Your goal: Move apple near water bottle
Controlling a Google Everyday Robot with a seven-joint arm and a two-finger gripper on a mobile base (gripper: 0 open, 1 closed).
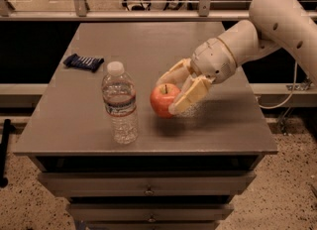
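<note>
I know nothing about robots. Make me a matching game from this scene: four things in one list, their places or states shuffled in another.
Things:
1 apple
2 water bottle
3 dark blue packet
4 gripper

Places or states:
A lying flat near the far left edge of the table
B standing upright, white cap on
C gripped, just right of the bottle
D at the end of the arm, closed on the apple

Pairs: 1-C, 2-B, 3-A, 4-D
</note>
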